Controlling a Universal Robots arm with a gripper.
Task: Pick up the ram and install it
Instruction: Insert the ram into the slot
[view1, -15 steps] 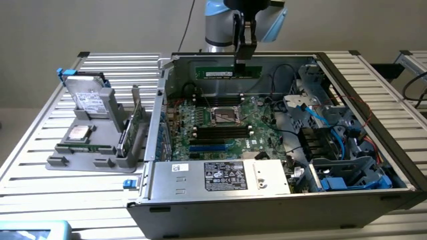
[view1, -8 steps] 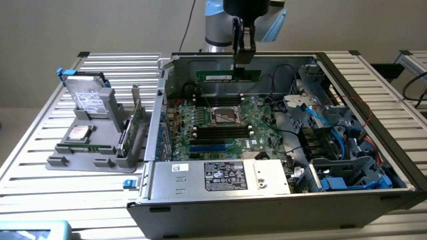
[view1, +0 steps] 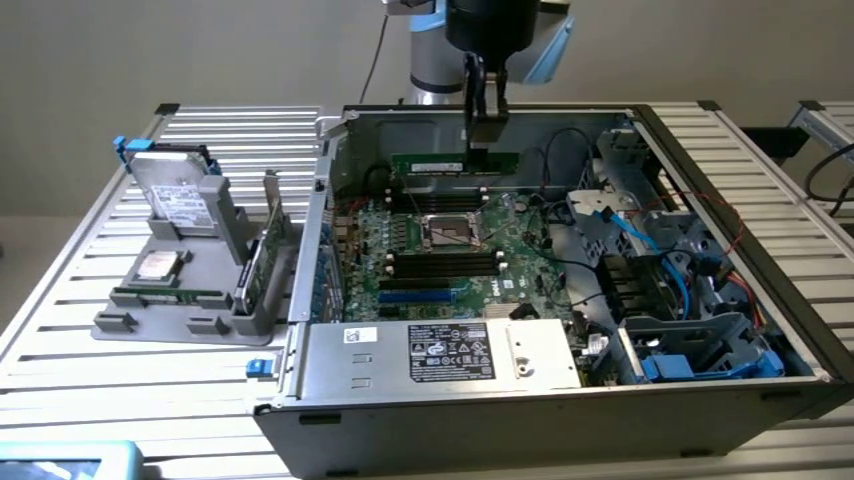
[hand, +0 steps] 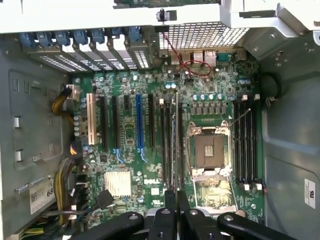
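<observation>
RAM stick (view1: 447, 163) hangs level in the exterior view, pinched at its upper edge by the gripper (view1: 485, 138), jaws clenched on it. It sits inside the open PC case (view1: 534, 430), over the memory slots on the near side of the CPU socket (view1: 451, 233). Whether its lower edge touches a slot I can't tell. At the exterior view's left, a grey holder (view1: 160, 325) on the slatted surface (view1: 120, 400) carries a hard drive (view1: 180, 195) and an expansion card (view1: 271, 255), well apart from the work.

Wrist view: the gripper (hand: 176, 202) looks straight down, w/ the RAM stick (hand: 176, 130) seen edge-on as a thin line. It runs along the black memory slots (hand: 164, 140), between the CPU socket (hand: 210, 152) and the blue slot (hand: 139, 125) (near parallel to them, as far as I can judge).

Step in hand, imo: pick-up done, stick brought over the board, install not yet done. Seating calls for the edge lined up exactly w/ one slot, notch the right way round, then a straight, even push. A skewed stick could jam or flex.
</observation>
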